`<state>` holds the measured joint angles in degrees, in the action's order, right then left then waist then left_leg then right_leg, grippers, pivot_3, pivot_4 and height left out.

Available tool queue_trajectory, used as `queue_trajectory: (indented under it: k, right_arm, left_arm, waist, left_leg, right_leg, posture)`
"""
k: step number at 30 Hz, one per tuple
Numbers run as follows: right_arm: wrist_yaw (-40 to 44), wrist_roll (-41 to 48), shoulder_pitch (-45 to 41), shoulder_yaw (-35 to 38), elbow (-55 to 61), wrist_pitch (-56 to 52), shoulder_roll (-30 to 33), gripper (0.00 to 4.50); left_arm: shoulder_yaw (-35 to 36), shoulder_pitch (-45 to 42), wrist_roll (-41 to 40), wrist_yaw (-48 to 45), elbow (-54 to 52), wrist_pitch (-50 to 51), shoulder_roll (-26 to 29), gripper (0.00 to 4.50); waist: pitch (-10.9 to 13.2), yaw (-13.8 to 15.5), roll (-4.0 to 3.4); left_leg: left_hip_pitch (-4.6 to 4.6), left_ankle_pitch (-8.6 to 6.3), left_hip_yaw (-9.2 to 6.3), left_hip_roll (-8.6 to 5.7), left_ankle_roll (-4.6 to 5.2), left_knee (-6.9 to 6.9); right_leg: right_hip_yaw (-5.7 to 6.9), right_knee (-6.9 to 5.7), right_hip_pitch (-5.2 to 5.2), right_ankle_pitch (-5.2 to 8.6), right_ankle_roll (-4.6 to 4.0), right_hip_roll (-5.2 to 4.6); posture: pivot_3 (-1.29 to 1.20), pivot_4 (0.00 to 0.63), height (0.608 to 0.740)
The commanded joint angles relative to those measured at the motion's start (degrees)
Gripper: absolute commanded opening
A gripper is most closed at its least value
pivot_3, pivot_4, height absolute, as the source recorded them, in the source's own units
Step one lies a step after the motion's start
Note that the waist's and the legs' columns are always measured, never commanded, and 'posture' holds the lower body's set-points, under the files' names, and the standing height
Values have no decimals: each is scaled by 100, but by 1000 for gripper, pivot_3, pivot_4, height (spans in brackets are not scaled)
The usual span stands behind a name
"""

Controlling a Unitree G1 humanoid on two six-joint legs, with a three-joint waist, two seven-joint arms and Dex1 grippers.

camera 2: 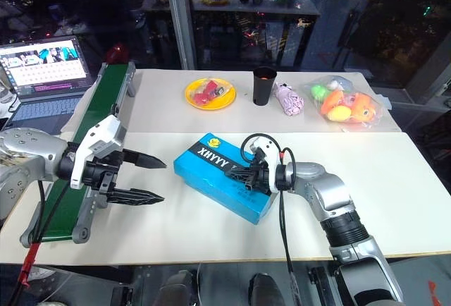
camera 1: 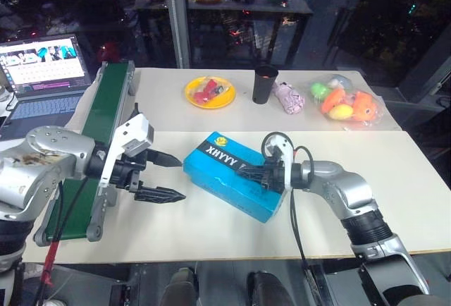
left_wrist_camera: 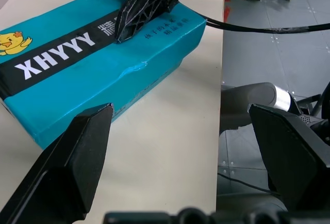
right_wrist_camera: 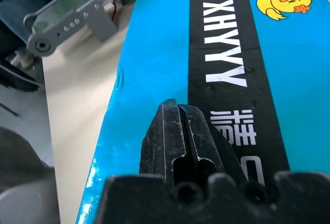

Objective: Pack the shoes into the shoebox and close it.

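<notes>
Shoebox point(camera 1: 232, 174) is lying lid-down, closed, at frame centre on the white table point(camera 1: 394, 179). Right gripper point(camera 1: 248, 174), fingers pressed together, is resting on its lid. Left gripper point(camera 1: 163, 176) is hovering spread wide, centre-left, holding nothing.

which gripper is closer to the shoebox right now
Right. The right gripper, shut, rests on the closed shoebox lid. The left gripper, open, hovers beside the box, apart from it.

The shoebox point(camera 1: 232, 173) lid is down, hiding its inside; small print under the right pincer point(right_wrist_camera: 178, 131) unreadable.
</notes>
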<state>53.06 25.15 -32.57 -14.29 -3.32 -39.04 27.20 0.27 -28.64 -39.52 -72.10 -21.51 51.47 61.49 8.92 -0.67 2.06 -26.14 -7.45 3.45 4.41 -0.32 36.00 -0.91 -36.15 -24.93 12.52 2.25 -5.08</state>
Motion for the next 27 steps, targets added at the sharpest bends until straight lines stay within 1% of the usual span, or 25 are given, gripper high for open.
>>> queue_trajectory:
  k: [1, 2, 3, 4, 5, 6, 9, 11, 13, 15, 18, 19, 20, 21, 23, 25, 27]
  right_arm:
    - [171, -679, 316, -776, -383, -8, 180, 47]
    - [94, -899, 337, -886, -481, 92, 209, 47]
    - [24, -1029, 342, -913, -535, 186, 208, 47]
    - [-26, -1075, 340, -875, -532, 246, 189, 47]
    - [-59, -1039, 331, -762, -444, 276, 166, 47]
    - [-98, -1005, 322, -625, -317, 302, 159, 47]
    - [-267, -939, 326, -222, 197, 338, 281, 47]
    - [-418, -746, 356, 163, 623, 156, 377, 47]
    - [-507, -275, 468, 834, 1321, -238, 584, 47]
    - [-627, 137, 616, 1418, 1831, -658, 737, 47]
    - [-844, 474, 1092, 2249, 2431, -990, 1022, 47]
    - [-931, 613, 1373, 2642, 2639, -1064, 1057, 301]
    - [-1003, 730, 1563, 2900, 2779, -1122, 1072, 600]
    - [-1063, 805, 1762, 3127, 2903, -1143, 1080, 799]
    - [-1166, 816, 2063, 3364, 3052, -1084, 1120, 1501]
    - [-1182, 724, 2562, 3584, 3183, -887, 1174, 2197]
    - [-1173, 744, 3234, 3990, 3293, -688, 1066, 2871]
  left_arm:
    - [252, 131, -100, 93, -176, -21, 43, 4500]
    - [258, 226, -67, 130, -187, -79, 42, 4500]
    - [261, 300, -47, 172, -192, -115, 27, 4500]
    - [260, 356, -35, 211, -201, -145, 5, 4500]
    - [257, 406, -25, 247, -204, -188, -32, 4500]
    - [252, 459, -17, 291, -199, -230, -80, 4500]
    - [214, 616, 106, 460, -97, -405, -241, 4500]
    - [206, 725, 198, 580, 12, -534, -365, 4500]
    - [168, 922, 469, 731, 116, -902, -533, 4500]
    - [200, 1043, 552, 924, 191, -1044, -740, 4500]
    - [329, 1307, 519, 1088, 104, -1220, -1023, 4500]
    - [416, 1343, 348, 1224, 47, -1086, -1187, 4500]
    - [473, 1357, 223, 1325, 9, -973, -1296, 4500]
    - [514, 1367, 139, 1414, -20, -904, -1407, 4500]
    - [542, 1411, 121, 1552, -74, -908, -1542, 4500]
    - [522, 1572, 339, 1785, -141, -1194, -1721, 4500]
    - [443, 1871, 730, 2150, -243, -1614, -1964, 4500]
  waist:
    - [-1, -2, 1]
    - [-3, -14, 1]
    - [-4, -16, 1]
    - [-5, -13, 3]
    - [-7, -12, 5]
    - [-10, -11, 7]
    - [-17, 8, 17]
    - [-16, 19, 16]
    - [-14, 48, 15]
    - [-9, 86, 9]
    - [-9, 133, 11]
    - [-9, 137, 11]
    - [-9, 146, 11]
    - [-7, 153, 13]
    - [-7, 149, 13]
    - [-8, 129, 13]
    - [-8, 132, 11]
  left_leg:
    - [5, -1, 0, 0, -1, 0]
    - [16, -7, 0, 2, -12, -1]
    - [38, -22, 2, 3, -35, -4]
    - [58, -23, 3, 3, -37, -8]
    - [90, -26, 3, 4, -41, -14]
    - [104, -33, 3, 7, -53, -16]
    - [109, -39, 4, 6, -63, -16]
    - [107, -40, 9, 3, -64, -16]
    - [89, -40, 14, 2, -64, -15]
    - [61, -39, 21, -1, -63, -14]
    - [22, -37, 22, 4, -59, -13]
    - [15, -36, 22, 7, -57, -13]
    - [11, -36, 20, 9, -57, -13]
    - [10, -36, 18, 9, -56, -15]
    - [5, -33, 10, 9, -51, -14]
    - [4, -32, 10, 8, -50, -10]
    - [8, -32, 10, 5, -51, -6]
  right_leg:
    - [0, -1, 2, 0, 0, 0]
    - [1, -2, 11, 0, 0, 1]
    - [1, 2, 30, 1, -1, 0]
    - [2, 4, 46, 3, -4, -1]
    - [6, 9, 69, 8, -5, -2]
    - [11, 14, 65, 11, -10, -4]
    - [18, 14, 68, 12, -12, -15]
    - [18, 17, 68, 12, -12, -25]
    - [19, 20, 56, 11, -13, -29]
    - [17, 20, 55, 9, -15, -34]
    - [17, 20, 21, 3, -21, -23]
    - [17, 18, 13, -2, -30, -20]
    - [17, 15, 10, -6, -38, -15]
    - [17, 14, 9, -5, -38, -13]
    - [17, 10, 6, -1, -32, -9]
    - [16, 8, 6, 19, 2, -9]
    - [12, 10, 11, 17, 1, -12]
  posture:
    - [0, 150, 736]
    - [0, 150, 736]
    - [0, 150, 736]
    - [0, 150, 736]
    - [0, 150, 736]
    - [0, 150, 736]
    - [0, 150, 736]
    - [0, 150, 736]
    - [0, 150, 736]
    - [0, 150, 736]
    - [0, 150, 736]
    - [0, 150, 736]
    - [0, 150, 736]
    - [0, 150, 736]
    - [0, 150, 736]
    - [0, 150, 736]
    - [0, 150, 736]
